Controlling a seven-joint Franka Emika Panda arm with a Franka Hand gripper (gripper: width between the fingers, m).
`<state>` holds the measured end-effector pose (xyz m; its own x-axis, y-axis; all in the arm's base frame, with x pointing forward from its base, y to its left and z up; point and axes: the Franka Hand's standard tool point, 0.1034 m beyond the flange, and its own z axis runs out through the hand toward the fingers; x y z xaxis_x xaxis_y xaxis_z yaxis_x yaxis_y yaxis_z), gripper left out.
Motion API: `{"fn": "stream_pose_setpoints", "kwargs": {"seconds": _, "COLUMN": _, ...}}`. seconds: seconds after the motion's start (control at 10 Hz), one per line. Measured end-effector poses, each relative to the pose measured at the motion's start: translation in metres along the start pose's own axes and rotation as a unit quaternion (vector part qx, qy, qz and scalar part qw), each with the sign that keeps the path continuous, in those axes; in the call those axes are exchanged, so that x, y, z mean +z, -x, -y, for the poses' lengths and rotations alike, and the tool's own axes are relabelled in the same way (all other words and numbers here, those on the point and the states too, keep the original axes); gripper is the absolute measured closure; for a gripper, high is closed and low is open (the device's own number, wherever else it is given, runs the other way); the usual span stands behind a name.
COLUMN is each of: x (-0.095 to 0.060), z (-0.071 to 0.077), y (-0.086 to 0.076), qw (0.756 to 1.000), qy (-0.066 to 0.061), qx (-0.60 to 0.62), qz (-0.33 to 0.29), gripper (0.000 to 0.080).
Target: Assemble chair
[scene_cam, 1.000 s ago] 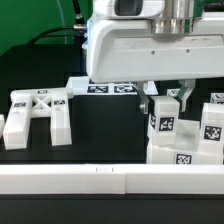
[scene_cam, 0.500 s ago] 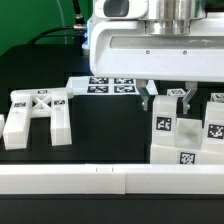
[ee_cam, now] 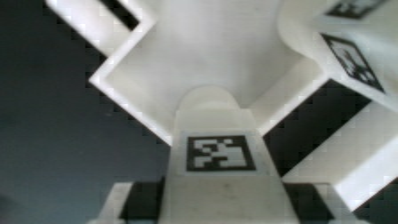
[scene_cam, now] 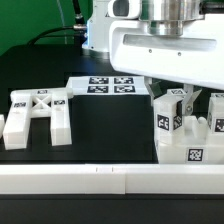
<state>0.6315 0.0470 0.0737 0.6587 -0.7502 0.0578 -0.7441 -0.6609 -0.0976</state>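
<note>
My gripper hangs over the blocky white chair assembly at the exterior view's right. It is shut on an upright white chair part with a square tag that stands on the assembly. In the wrist view this tagged part fills the space between my fingers, with other white chair pieces beyond it. The H-shaped piece lies flat at the exterior view's left, apart from the gripper.
The marker board lies flat at the back middle. A long white rail runs along the front edge. A dark table surface lies between the H-shaped piece and the assembly.
My gripper has moved toward the exterior view's right, and the tagged part and the assembly under it have shifted right with it. The H-shaped piece has not moved.
</note>
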Motion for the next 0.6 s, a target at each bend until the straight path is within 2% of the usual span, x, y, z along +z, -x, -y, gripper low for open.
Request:
{"fn": "stream_pose_setpoints", "kwargs": {"seconds": 0.3, "x": 0.0002, "z": 0.0001, "y": 0.0004, "qw": 0.999, "qy": -0.001, "qx": 0.043, "qz": 0.000, "gripper": 0.0509}}
{"fn": "stream_pose_setpoints", "kwargs": {"seconds": 0.5, "x": 0.0003, "z": 0.0000, "y": 0.0004, "qw": 1.000, "qy": 0.000, "qx": 0.016, "qz": 0.000, "gripper": 0.0263}}
{"fn": "stream_pose_setpoints", "kwargs": {"seconds": 0.6, "x": 0.0003, "z": -0.0003, "y": 0.0000, "qw": 1.000, "qy": 0.000, "qx": 0.003, "qz": 0.000, "gripper": 0.0185}}
